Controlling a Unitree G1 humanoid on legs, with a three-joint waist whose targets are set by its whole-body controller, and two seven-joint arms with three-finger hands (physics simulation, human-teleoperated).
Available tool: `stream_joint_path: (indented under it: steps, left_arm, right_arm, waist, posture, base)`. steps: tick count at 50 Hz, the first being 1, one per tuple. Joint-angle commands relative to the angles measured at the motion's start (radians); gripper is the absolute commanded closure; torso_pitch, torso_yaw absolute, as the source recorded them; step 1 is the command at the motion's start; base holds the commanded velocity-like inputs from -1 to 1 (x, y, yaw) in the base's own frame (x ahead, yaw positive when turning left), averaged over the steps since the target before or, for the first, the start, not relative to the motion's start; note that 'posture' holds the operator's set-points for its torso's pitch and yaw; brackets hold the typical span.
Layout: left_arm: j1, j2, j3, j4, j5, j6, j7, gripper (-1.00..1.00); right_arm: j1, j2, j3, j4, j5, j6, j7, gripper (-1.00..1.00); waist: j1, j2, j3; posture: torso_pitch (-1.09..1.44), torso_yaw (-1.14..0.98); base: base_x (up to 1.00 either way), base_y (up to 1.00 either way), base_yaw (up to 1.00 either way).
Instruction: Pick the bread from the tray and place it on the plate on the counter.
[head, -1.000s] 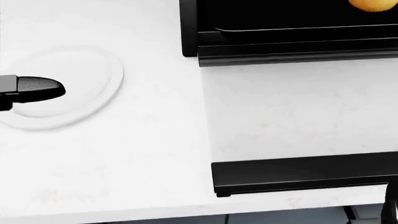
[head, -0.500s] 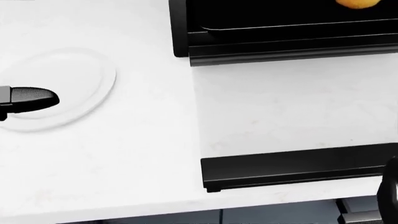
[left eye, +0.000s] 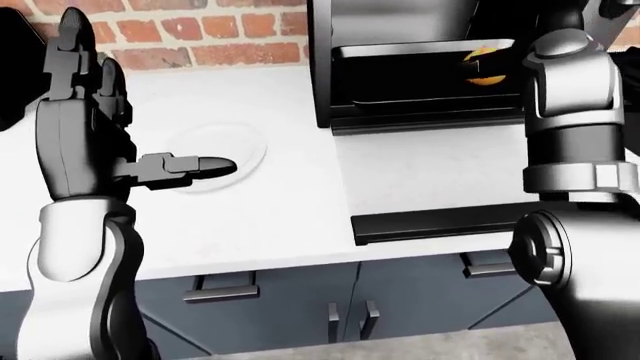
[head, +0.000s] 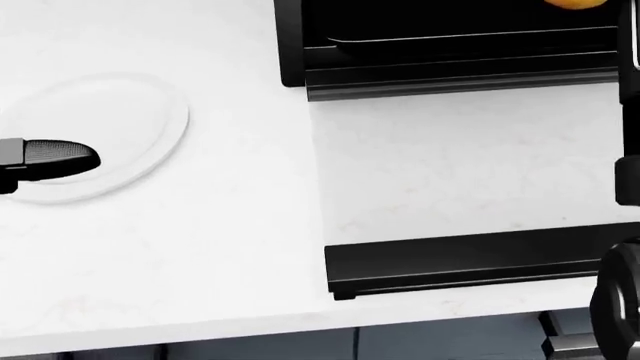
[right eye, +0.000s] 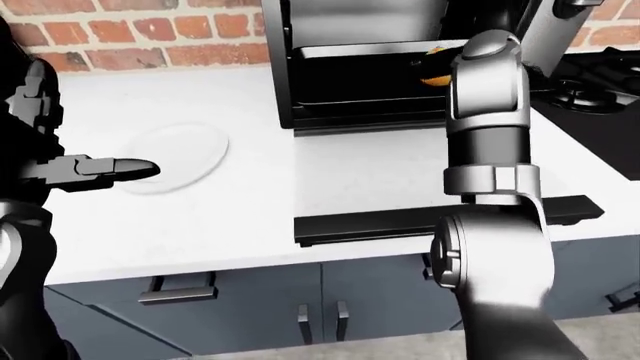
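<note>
My right arm (right eye: 487, 127) reaches up into the open oven (left eye: 400, 67), where the bread (left eye: 483, 56) sits on the tray (left eye: 420, 52); that hand is hidden, so I cannot tell its state. My left hand (left eye: 95, 142), fingers spread, hovers beside the bare plate (head: 110, 127).

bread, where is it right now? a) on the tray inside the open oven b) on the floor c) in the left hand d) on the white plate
a, the orange bread sits on the tray inside the open oven, while the plate on the counter holds no food and the left hand is open with nothing in it.
</note>
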Motion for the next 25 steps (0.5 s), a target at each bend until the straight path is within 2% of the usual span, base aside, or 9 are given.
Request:
stream_joint_path:
  steps: [1, 25]
  left_arm:
    - [-0.021, 0.012, 0.012, -0.025, 0.003, -0.029, 0.002, -1.00]
    - [0.006, 0.010, 0.028, -0.041, -0.005, -0.036, 0.001, -1.00]
  right_arm:
    - [-0.039, -0.010, -0.001, -0.024, -0.006, -0.037, -0.014, -1.00]
    - [-0.036, 0.003, 0.003, 0.048, 0.016, -0.069, -0.031, -0.97]
  waist:
    - [0.000, -0.001, -0.027]
    - [0.002, -0.001, -0.030]
  posture:
    - [0.00, 0.00]
    - [0.00, 0.00]
  base:
    - [0.00, 0.00, 0.00]
    - [0.00, 0.00, 0.00]
